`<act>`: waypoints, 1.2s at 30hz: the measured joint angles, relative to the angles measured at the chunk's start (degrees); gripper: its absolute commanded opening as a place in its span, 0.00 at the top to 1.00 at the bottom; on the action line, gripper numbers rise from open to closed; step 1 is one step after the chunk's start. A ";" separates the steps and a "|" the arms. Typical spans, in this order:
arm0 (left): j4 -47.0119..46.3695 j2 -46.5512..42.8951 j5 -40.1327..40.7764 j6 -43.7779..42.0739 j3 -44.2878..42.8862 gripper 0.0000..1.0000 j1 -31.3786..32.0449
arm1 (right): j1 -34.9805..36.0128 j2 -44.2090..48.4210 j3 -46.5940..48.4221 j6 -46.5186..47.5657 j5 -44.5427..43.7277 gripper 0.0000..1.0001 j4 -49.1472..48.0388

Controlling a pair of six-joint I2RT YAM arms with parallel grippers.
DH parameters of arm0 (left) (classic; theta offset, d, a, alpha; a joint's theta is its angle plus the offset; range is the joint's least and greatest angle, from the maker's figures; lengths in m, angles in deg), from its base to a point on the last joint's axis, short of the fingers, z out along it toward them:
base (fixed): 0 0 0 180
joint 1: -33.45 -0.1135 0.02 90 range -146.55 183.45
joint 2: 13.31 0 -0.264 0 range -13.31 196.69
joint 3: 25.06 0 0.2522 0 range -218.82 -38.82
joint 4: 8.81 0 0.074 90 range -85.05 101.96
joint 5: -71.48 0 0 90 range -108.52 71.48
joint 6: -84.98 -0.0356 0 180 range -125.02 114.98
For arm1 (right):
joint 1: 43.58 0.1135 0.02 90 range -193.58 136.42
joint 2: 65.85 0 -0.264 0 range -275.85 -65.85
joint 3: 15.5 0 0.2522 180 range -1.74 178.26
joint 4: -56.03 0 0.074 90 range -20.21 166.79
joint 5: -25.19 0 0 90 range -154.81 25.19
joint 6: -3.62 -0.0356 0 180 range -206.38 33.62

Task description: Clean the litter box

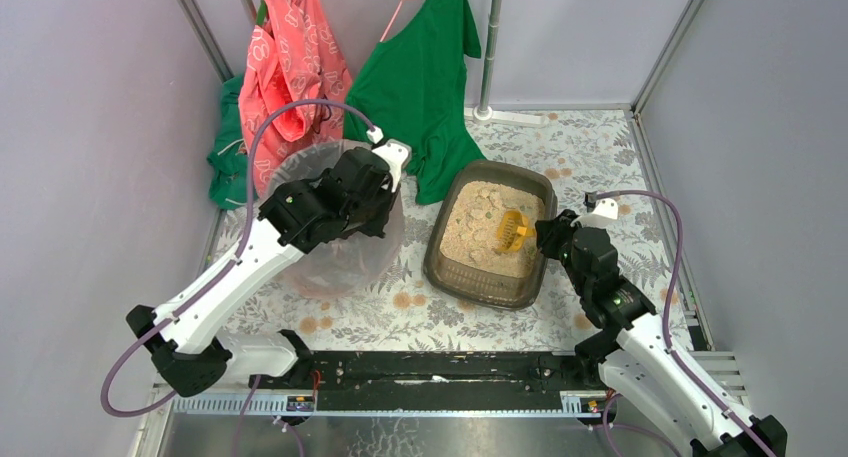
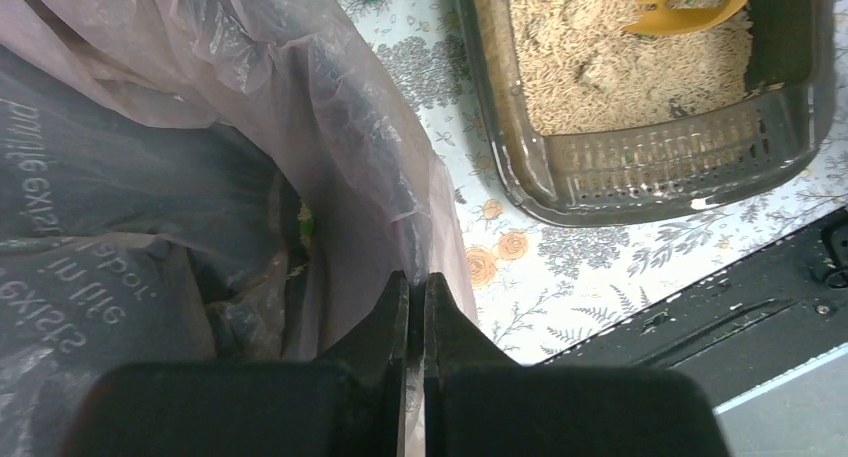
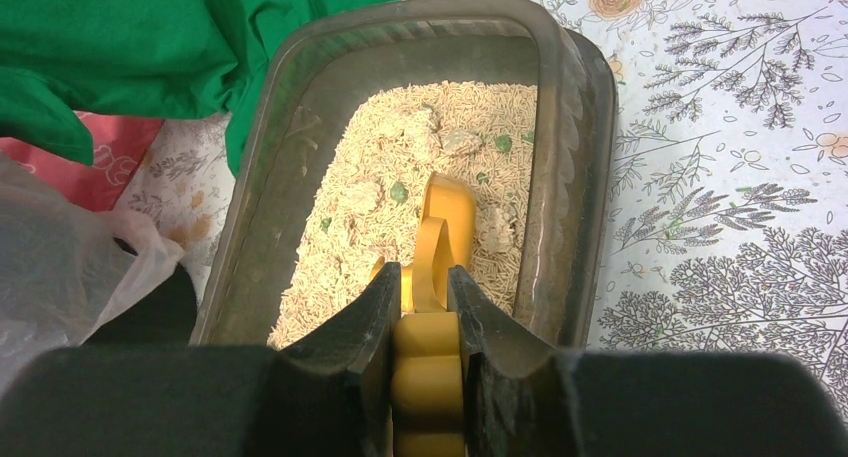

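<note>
Right claw grasping yellow scoop in litter box; left claw clenched at bagged bin rim; green shirt adjacent.

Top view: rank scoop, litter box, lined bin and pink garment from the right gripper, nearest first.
1. Scoop, held in the right gripper.
2. Litter box, around the scoop.
3. Lined bin, across left.
4. Pink garment, hanging back left.

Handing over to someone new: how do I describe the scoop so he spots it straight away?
On the floral table, find the dark litter box right of the bag-lined bin. The scoop sits over its sandy litter, handle clamped in the right hand. It is the only yellow, slotted thing there.
</note>
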State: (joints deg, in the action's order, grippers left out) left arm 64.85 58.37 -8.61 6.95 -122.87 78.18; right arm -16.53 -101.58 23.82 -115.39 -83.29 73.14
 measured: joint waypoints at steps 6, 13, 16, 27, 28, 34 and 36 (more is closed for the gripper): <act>-0.24 1.44 -1.81 1.16 -1.60 1.00 2.12 | 0.00 -0.76 -0.90 -0.68 0.02 1.00 -1.62; -0.37 1.81 -2.78 1.29 -1.86 1.00 2.60 | -0.02 -1.01 -0.90 -0.85 0.04 1.00 -1.99; -0.35 1.90 -2.86 1.36 -1.86 0.71 2.86 | -0.02 -0.96 -0.90 -0.98 0.04 1.00 -1.95; -2.32 1.29 -4.28 2.43 -1.97 0.42 3.23 | -0.02 -1.18 -0.68 -1.90 0.26 1.00 -1.95; -2.64 1.14 -4.28 2.43 -1.97 0.34 3.23 | -0.02 -1.18 -0.68 -1.92 0.33 1.00 -1.97; -5.29 -1.64 -4.33 1.81 -2.60 0.09 3.23 | -0.07 -1.86 -0.55 -2.34 1.31 1.00 -1.95; -5.75 -2.34 -4.33 1.40 -3.89 0.09 3.23 | -0.09 -2.62 0.11 -2.38 1.66 1.00 -1.92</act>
State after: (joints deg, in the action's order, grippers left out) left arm 59.11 56.03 -12.94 8.35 -126.76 81.42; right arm -16.62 -104.20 23.93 -117.78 -81.63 71.22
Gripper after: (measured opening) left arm 0.906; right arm 0.267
